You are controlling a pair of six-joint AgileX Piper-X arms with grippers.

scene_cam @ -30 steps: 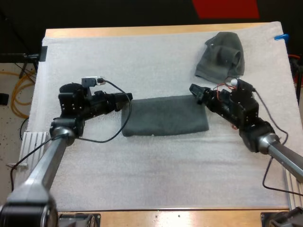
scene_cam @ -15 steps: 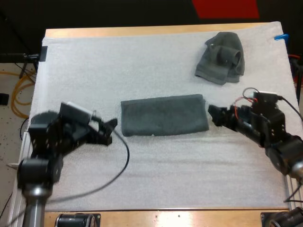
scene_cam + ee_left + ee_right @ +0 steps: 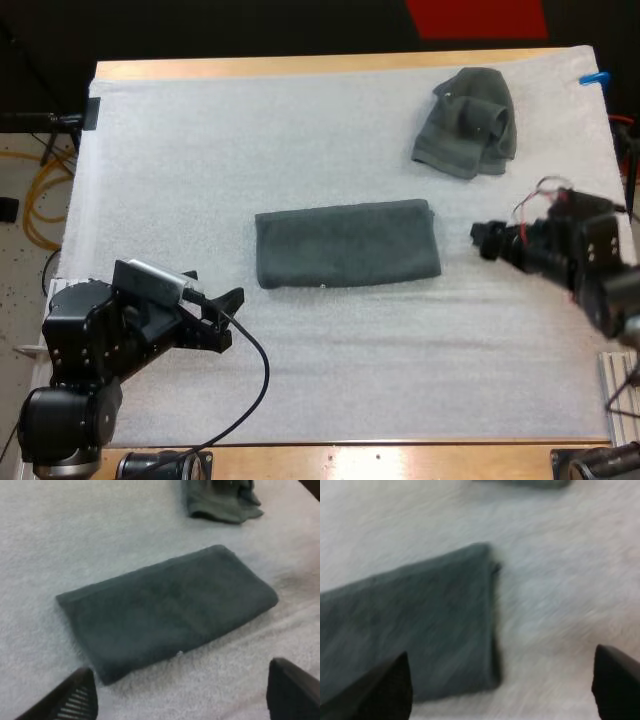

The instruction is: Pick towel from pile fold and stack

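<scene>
A folded dark grey-green towel (image 3: 347,243) lies flat in the middle of the white mat (image 3: 300,130). A crumpled towel (image 3: 467,121) sits at the far right. My left gripper (image 3: 222,322) is open near the front left, well clear of the folded towel (image 3: 167,607), with nothing between its fingers (image 3: 75,700). My right gripper (image 3: 485,240) is open to the right of the folded towel (image 3: 415,630), a short gap from its right edge. The crumpled towel (image 3: 222,500) also lies beyond the folded one in the left wrist view.
The mat covers most of the wooden table (image 3: 300,66). Bare mat stretches along the front and across the far left.
Both arms have let go of the folded towel's ends and pulled back, the left toward the front left corner, the right toward the right edge. The towels have not moved.
</scene>
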